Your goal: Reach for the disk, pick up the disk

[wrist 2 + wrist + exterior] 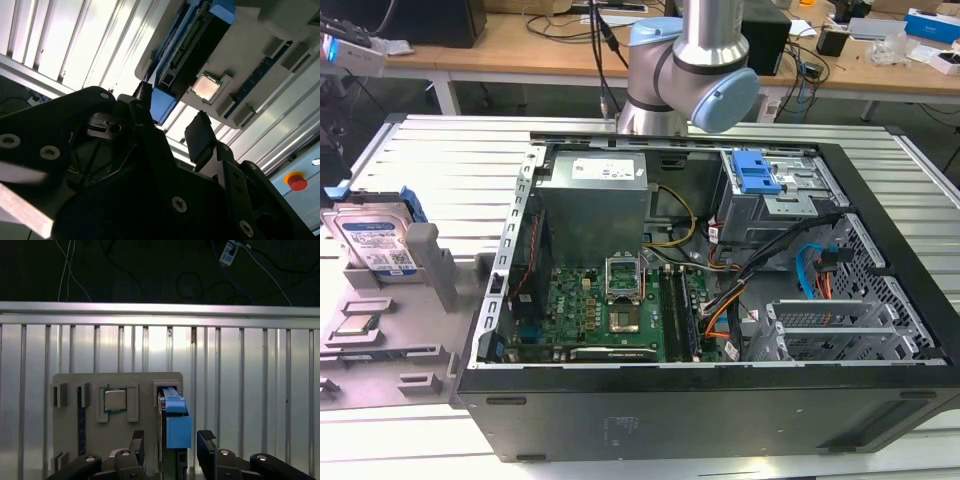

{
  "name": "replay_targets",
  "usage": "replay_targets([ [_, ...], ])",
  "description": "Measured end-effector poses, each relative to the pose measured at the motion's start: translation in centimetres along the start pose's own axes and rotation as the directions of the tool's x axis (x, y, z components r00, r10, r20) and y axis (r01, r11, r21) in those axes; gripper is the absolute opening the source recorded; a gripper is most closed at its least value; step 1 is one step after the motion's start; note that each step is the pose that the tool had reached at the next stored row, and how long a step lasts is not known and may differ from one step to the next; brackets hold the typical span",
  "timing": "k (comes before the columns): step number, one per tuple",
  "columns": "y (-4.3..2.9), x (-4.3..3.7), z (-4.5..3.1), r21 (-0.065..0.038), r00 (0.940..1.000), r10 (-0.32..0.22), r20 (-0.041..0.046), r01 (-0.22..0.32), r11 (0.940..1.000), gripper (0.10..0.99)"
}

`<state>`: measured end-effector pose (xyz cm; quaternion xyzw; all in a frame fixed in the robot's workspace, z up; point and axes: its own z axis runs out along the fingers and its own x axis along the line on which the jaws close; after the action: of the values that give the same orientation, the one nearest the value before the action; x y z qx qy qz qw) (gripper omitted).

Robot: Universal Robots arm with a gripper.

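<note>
Hand: my hand (171,446) is empty, fingers spread apart, poised by the disk's upper edge. I can't tell if the tips are level with it yet.
Disk: the disk (176,424) stands on edge in a slot of the grey holder (95,440). Its blue frame lines up between my fingers, nearer one than the other.
Risk, off-centre: I judge the closer finger could land on the frame, or shove the disk sideways as I close.
Risk, slot: a skewed pull might bind the disk and drag the holder up.
Risk, neighbour: the CPU chip (115,400) sits just beside the slot, so a straying finger could clip its pocket.
Surface: the holder lies on the slatted surface (250,390), well in from its edge. A dropped disk would strike bare metal.
</note>
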<state>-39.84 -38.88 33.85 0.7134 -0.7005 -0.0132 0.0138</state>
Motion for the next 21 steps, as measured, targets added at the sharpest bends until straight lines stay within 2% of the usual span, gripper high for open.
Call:
replay_targets([
  [5,-0.03,-0.34,0.81,0.0,1.0,-0.003,-0.0001,0.003,1.0,0.545],
  [18,-0.15,-0.36,3.65,0.0,0.9999,-0.015,-0.0006,0.015,0.9999,0.545],
  [21,-0.19,-0.36,4.82,0.0,0.9998,-0.021,-0.0008,0.021,0.9998,0.545],
])
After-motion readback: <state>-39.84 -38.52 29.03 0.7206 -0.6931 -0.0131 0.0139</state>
